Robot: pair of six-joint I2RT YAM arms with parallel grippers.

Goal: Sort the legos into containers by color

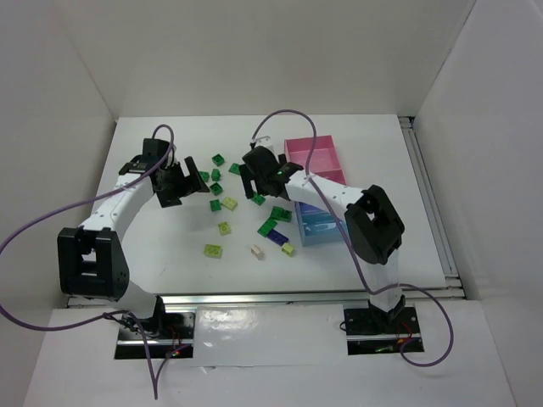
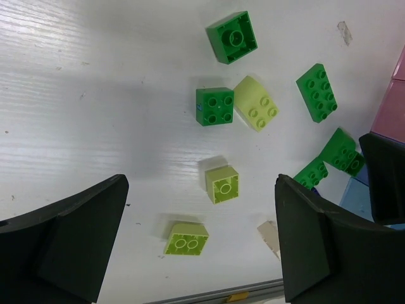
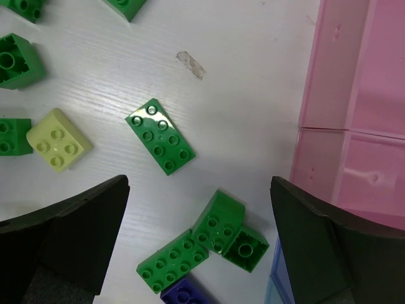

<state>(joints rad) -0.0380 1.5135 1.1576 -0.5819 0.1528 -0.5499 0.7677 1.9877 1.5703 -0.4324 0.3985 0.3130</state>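
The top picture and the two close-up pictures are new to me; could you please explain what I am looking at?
The top external view looks down on two robot arms bolted to a table. Each ends in a two-fingered pincer: the left pincer and the right pincer. The other two pictures come from cameras on the wrists, so the dark shapes at their bottom corners are each pincer's own fingers. Both pincers are open and hold nothing. Small bricks lie scattered on the table: dark green bricks, lime bricks, one dark blue brick, one cream brick. Pink bins and blue bins stand in a row at the right.
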